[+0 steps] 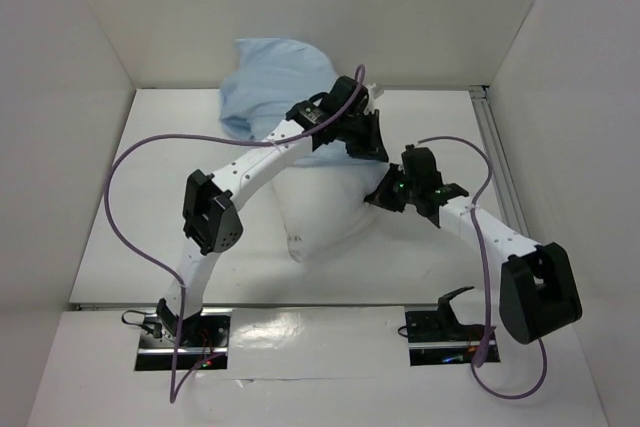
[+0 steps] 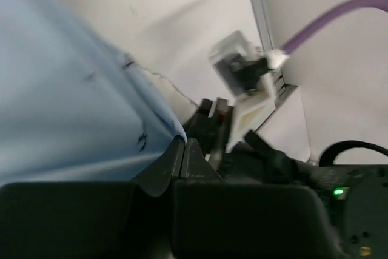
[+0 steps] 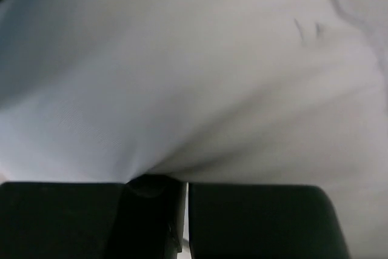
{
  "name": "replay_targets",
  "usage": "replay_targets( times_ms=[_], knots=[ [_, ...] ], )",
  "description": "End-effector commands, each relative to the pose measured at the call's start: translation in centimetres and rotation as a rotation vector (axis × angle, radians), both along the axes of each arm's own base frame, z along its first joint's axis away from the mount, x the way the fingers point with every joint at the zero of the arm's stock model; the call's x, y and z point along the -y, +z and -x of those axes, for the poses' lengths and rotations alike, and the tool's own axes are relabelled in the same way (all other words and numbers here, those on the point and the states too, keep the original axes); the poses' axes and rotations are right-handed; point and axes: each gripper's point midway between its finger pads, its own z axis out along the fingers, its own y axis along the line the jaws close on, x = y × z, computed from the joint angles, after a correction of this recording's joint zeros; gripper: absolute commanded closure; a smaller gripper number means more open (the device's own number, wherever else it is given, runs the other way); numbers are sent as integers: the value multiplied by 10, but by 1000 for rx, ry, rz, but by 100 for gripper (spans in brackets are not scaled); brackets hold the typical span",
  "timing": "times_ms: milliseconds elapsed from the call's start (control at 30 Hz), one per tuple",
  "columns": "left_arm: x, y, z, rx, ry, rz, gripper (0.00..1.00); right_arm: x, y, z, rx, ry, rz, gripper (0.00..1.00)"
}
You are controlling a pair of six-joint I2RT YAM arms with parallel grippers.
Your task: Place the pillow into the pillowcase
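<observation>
The pale blue pillowcase [image 1: 262, 87] lies bunched at the back of the table, its near edge over the far end of the plump white pillow [image 1: 320, 212]. My left gripper [image 1: 368, 144] reaches across to the pillowcase's right side. In the left wrist view its jaws are shut [image 2: 183, 142], with the edge of the blue pillowcase [image 2: 73, 107] pinched at their tips. My right gripper [image 1: 386, 193] is at the pillow's right side. In the right wrist view it is shut [image 3: 185, 181] on a fold of whitish fabric, the pillow [image 3: 182, 89], which fills that view.
White walls [image 1: 60, 97] enclose the table on the left, back and right. A metal rail [image 1: 497, 157] runs along the right edge. Purple cables [image 1: 125, 162] loop from both arms. The right arm's wrist [image 2: 339, 192] sits close beside my left gripper.
</observation>
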Motion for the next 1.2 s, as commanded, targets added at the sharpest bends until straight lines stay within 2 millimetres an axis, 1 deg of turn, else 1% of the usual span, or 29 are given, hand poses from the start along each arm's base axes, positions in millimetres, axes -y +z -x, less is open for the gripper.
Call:
replay_targets(
  times_ms=[0,33,67,100,133,167,200,233,267,333,367,400,433,467,500,533,567,600,633,667,700,733,767,833,867,933,967,1000,1167],
  knots=[
    [22,48,27,-15,-7,168,100,15,21,-25,113,-55,-53,100],
    [16,38,25,-17,25,138,100,27,24,-26,125,-73,-40,100],
    [12,42,21,15,43,131,96,44,22,-25,110,-89,-25,100],
    [8,41,22,28,44,115,74,52,23,-25,112,-95,-22,100],
    [7,46,21,76,17,108,62,60,27,-25,127,-95,-14,100],
    [2,46,24,84,-1,79,52,77,24,-28,118,-131,-7,100],
    [-1,42,22,104,-9,46,41,82,30,-26,118,-128,-14,100],
    [-2,52,25,151,-25,30,28,90,30,-26,111,-140,-8,100],
    [-10,48,21,207,-38,-26,24,106,32,-26,104,-158,2,100],
    [-35,53,16,296,15,-135,17,121,35,-28,100,-168,7,100],
    [-49,44,13,331,32,-203,10,131,44,-34,124,-163,29,100],
    [-63,41,11,358,59,-252,9,146,44,-32,93,-193,34,97],
    [-87,60,7,439,139,-284,9,152,47,-34,90,-193,41,88],
    [-109,25,7,426,149,-390,11,161,55,-41,98,-190,65,60],
    [-124,16,4,432,188,-426,13,166,55,-36,63,-194,58,43],
    [-147,6,-5,423,228,-459,16,164,59,-35,59,-186,50,29],
    [-164,-27,-2,383,232,-505,19,167,65,-32,71,-190,58,21],
    [-175,-27,-2,376,259,-482,22,166,70,-31,83,-196,54,11],
    [-184,-35,-3,358,282,-475,22,163,71,-26,82,-186,44,8],
    [-193,-43,-7,345,295,-464,22,162,82,-23,116,-192,43,6],
    [-192,-61,-4,346,290,-452,22,160,81,-17,106,-192,41,4],
    [-193,-60,-4,364,297,-434,22,159,81,-12,98,-192,40,3],
    [-196,-75,-3,354,285,-439,20,158,84,-8,101,-192,41,2],
    [-187,-77,-9,374,282,-403,20,156,82,0,71,-192,36,2],
    [-188,-81,-14,369,289,-408,23,156,80,3,61,-186,40,2],
    [-181,-89,-18,370,265,-396,31,150,79,9,46,-163,37,2],
    [-178,-101,-20,359,246,-409,34,149,75,11,37,-163,35,2],
    [-176,-102,-22,358,245,-410,41,149,73,13,23,-162,33,2],
    [-175,-114,-26,366,221,-436,41,150,65,20,-7,-156,51,2]
  ],
)
